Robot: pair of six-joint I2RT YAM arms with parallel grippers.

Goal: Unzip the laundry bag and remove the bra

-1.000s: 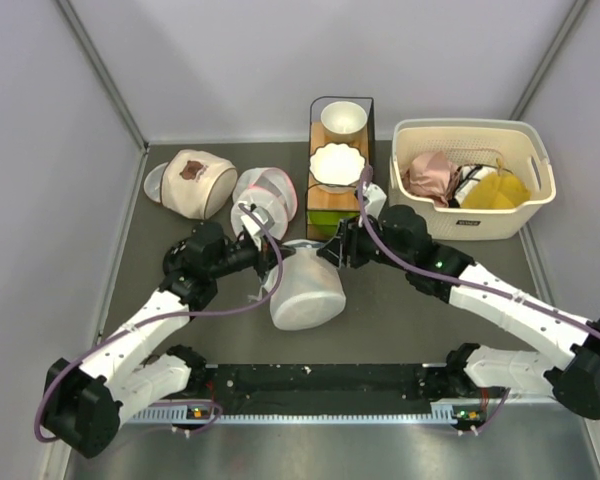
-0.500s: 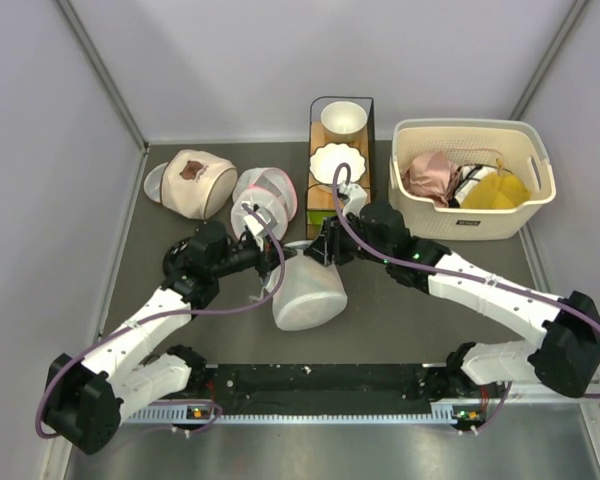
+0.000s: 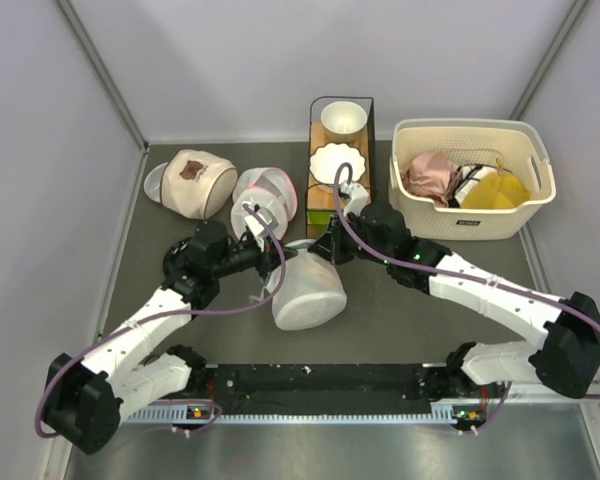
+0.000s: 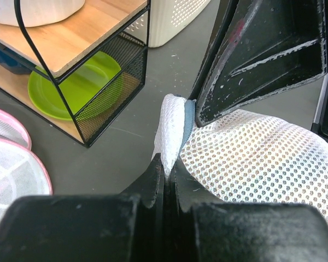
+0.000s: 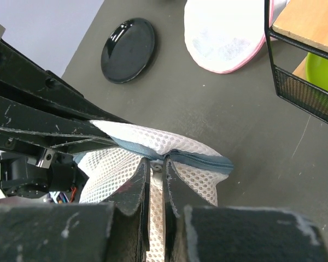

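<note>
The round, drum-shaped laundry bag of white translucent mesh (image 3: pixel 305 292) lies on its side in the middle of the dark grey table (image 3: pixel 430 320). It sits just near of the black wire rack with wooden shelves (image 3: pixel 341 205), and both arms meet at its far edge. The left end effector (image 4: pixel 168 164) is clenched on a fold of mesh at the bag's rim, coming in from the left. This grip looks meant as an anchor, so the soft bag cannot slide or bunch when the zip is pulled. The right end effector (image 5: pixel 157 169) reaches in from the right and is pinched tight on what looks like the small pull tab (image 5: pixel 156 166) of the blue-grey zipper (image 5: pixel 199 159). The zipper runs off to the right along the rim and appears fully closed. The two grips sit just beside each other, which would hold the zipper line taut between them. My judgement is that unzipping has not begun and that the tab must next be drawn round the lid, away from the anchored fold. The deep-orange bra is not visible, but a faint orange-peach tint shows through the mesh, so it is presumably inside the bag. The cream plastic basket (image 3: pixel 477 222) at the far right stands well apart from the work.
</note>
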